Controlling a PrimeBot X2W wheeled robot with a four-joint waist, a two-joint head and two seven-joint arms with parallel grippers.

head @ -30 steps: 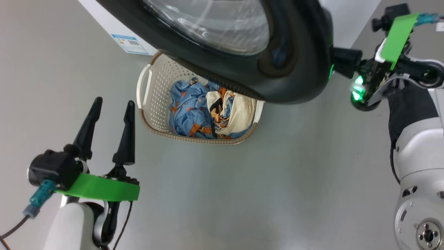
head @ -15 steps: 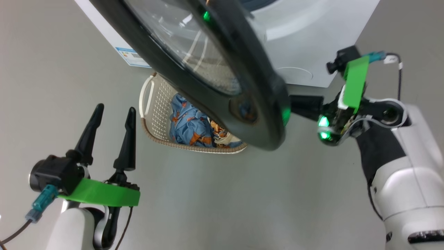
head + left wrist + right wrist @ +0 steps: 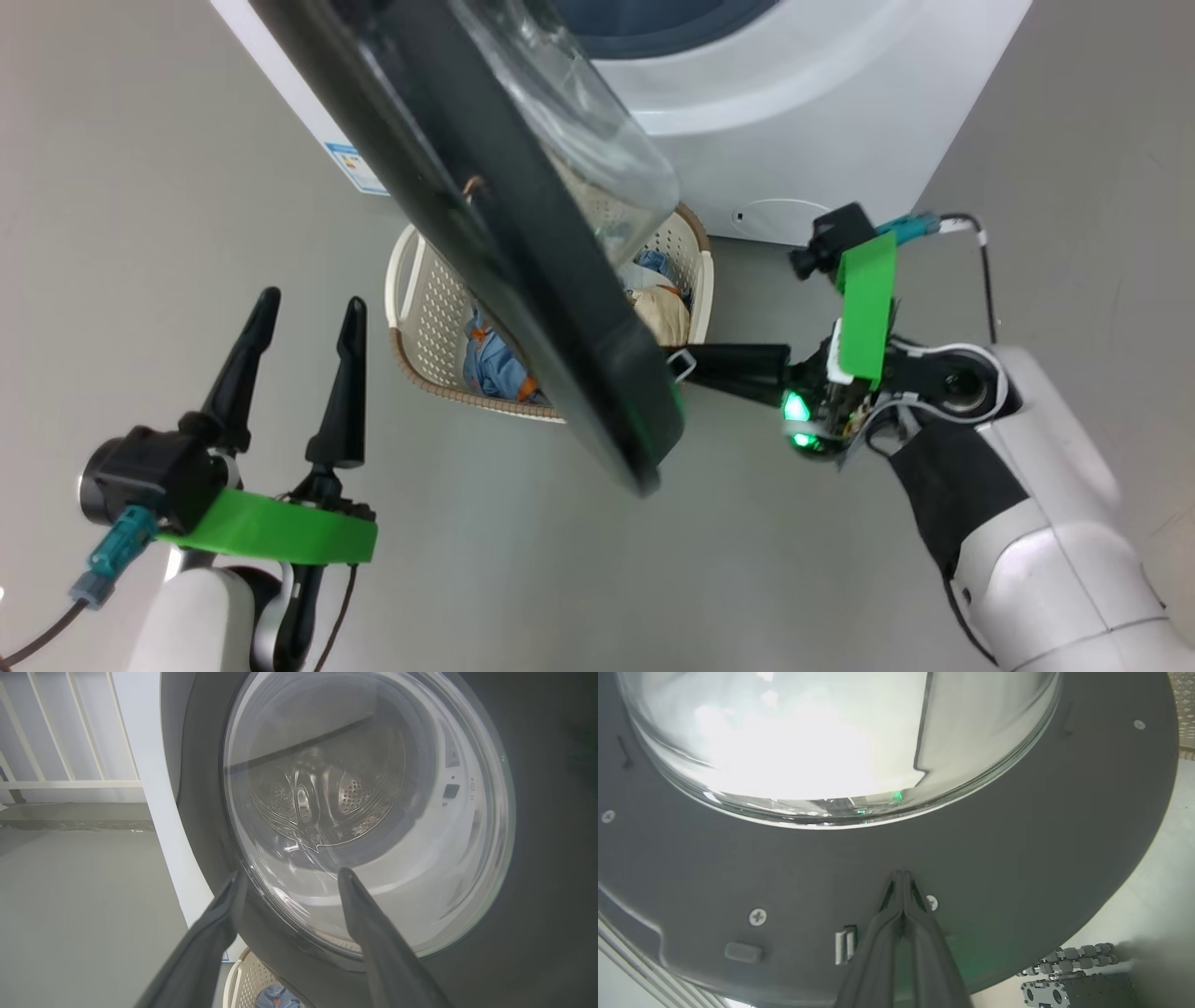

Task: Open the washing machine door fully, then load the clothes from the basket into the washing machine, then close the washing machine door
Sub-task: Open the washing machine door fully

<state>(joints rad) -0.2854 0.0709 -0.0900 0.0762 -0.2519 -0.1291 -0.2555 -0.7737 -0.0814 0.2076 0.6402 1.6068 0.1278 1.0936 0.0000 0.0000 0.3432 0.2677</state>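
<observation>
Basket [image 3: 425, 317] holds clothes [image 3: 487, 359], half hidden behind washing machine door [image 3: 467, 215]; right wrist view shows right claw [image 3: 903, 877] pressed together at its inner face; left claw [image 3: 310, 299] spread.

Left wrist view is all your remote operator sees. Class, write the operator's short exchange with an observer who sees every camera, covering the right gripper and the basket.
Operator: Where is the right gripper?
Observer: The right gripper, shut, has its tips at the inner face of the washing machine door, near the latch.
Operator: I glimpse a basket rim. Is it emptied?
Observer: No. The clothes, blue and cream, lie in the basket, beneath the door.
</observation>
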